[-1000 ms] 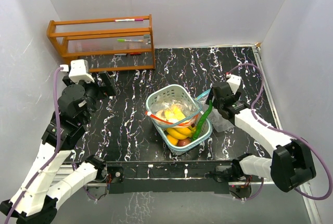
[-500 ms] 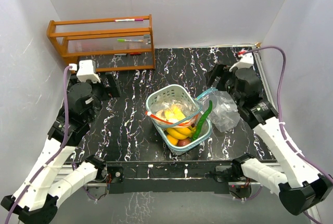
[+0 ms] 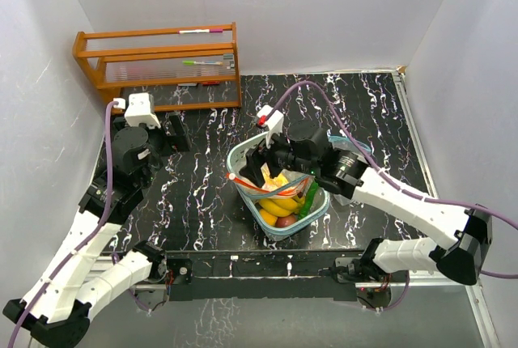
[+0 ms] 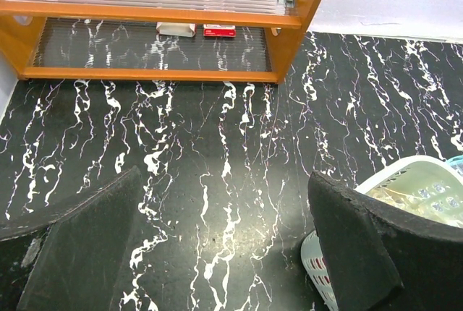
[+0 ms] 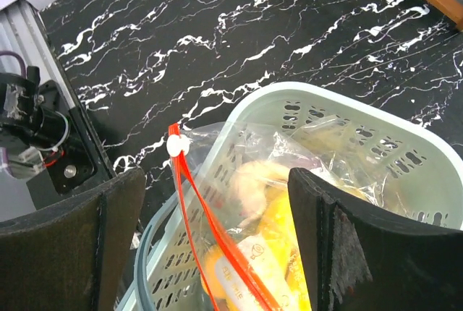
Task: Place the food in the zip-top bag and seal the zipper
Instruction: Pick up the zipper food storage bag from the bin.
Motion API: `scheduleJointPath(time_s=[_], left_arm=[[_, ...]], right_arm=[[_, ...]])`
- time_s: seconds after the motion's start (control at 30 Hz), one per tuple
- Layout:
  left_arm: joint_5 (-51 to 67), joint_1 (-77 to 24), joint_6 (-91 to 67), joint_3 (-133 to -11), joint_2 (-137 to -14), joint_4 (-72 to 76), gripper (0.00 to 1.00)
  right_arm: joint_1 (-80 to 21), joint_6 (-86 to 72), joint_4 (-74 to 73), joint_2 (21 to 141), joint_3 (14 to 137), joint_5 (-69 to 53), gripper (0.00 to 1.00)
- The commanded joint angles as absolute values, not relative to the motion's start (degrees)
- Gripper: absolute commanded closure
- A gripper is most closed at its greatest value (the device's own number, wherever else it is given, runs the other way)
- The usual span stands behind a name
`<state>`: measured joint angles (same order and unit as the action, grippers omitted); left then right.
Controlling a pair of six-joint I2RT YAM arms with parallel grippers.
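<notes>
Red zipper strip of the clear plastic bag sits below the right gripper, its 2 fingers spread; pinch it squarely, missing the teal mesh basket.

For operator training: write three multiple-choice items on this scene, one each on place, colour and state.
1. Where is the right gripper? A over the basket; B beside the rack; C at the table's edge.
2. What colour is the zipper strip? A blue; B red; C white.
3. How is the left gripper? A open, empty; B shut on a banana; C shut on the bag.
Key: 1 A, it hangs above the basket. 2 B, the strip shows red. 3 A, jaws wide apart, nothing between.
</notes>
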<state>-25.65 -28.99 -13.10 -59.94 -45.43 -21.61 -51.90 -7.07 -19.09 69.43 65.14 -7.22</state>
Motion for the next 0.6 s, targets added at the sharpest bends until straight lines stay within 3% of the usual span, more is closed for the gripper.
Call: scheduleJointPath(time_s=[0.0, 0.5, 0.57], left_arm=[[-25.9, -29.0, -13.2, -59.9, -44.5, -21.3, 0.03], [-26.9, -29.0, -12.7, -58.6, -42.7, -22.2, 0.03], [-27.1, -29.1, -12.5, -58.6, -42.5, -22.4, 0.03]], right_arm=[[-52.7, -4.1, -14.5, 68.8, 65.5, -10.2, 0.19], [-57.6, -4.7, -12.7, 74.2, 63.4, -10.6, 0.29], [-57.5, -5.1, -12.7, 75.4, 63.7, -9.1, 0.35]])
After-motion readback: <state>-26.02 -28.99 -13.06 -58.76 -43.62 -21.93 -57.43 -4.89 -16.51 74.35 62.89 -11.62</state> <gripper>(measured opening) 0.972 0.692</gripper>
